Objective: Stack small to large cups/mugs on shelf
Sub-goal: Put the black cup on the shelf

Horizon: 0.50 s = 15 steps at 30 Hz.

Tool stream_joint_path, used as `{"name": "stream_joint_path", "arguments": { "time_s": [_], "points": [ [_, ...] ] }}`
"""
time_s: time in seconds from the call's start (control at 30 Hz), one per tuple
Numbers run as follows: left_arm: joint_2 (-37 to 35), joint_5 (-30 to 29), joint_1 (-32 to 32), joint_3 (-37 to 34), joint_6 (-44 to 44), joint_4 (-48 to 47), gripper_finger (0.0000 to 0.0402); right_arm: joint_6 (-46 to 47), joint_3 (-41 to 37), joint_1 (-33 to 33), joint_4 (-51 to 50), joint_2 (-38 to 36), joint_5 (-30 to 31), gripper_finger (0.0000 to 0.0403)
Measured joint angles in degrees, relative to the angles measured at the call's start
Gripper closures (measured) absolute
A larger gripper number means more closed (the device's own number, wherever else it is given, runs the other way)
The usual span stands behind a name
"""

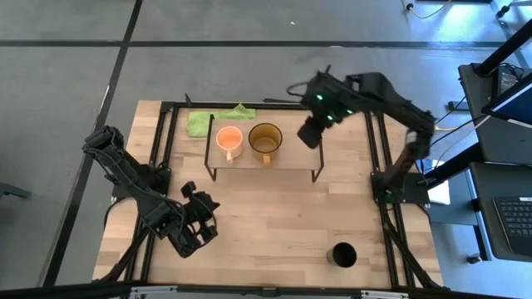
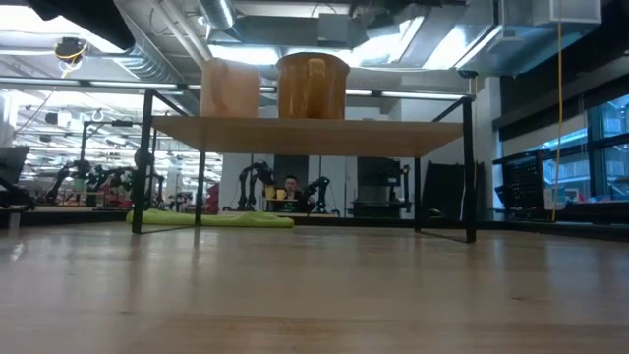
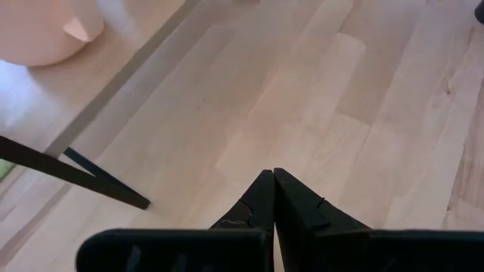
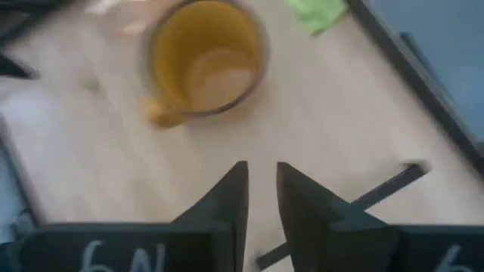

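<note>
The light-orange mug (image 1: 229,141) and the olive-yellow mug (image 1: 265,141) stand side by side on their bases on the left half of the light-wood shelf (image 1: 291,159). Both also show in the low view, the orange mug (image 2: 231,88) and the olive mug (image 2: 313,87). The black handleless cup (image 1: 342,255) stands upright on the table near the front right. My right gripper (image 1: 310,135) hovers over the shelf's right part, right of the olive mug (image 4: 206,64), slightly open and empty. My left gripper (image 1: 198,226) is shut and empty above the table's front left.
A green cloth (image 1: 218,121) lies on the table behind the shelf's left end. The shelf's thin black wire legs (image 3: 76,170) stand on the table. A black frame (image 1: 166,149) runs along the table's sides. Bare wood lies between the shelf and the black cup.
</note>
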Motion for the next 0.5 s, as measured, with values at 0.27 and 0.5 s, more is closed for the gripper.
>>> {"name": "stream_joint_path", "arguments": {
  "time_s": [0.27, 0.5],
  "points": [
    [0.0, -1.08, 0.0, 0.0, 1.06, 0.24, 0.0401, 22.24, -23.89, 15.59, -0.51, -11.57, -3.56, 0.0329],
    [0.0, -0.66, 0.0, 0.0, 2.82, 0.79, 0.0401, 46.11, -42.65, 31.98, 4.06, -19.88, -3.96, 0.0329]
  ]
}}
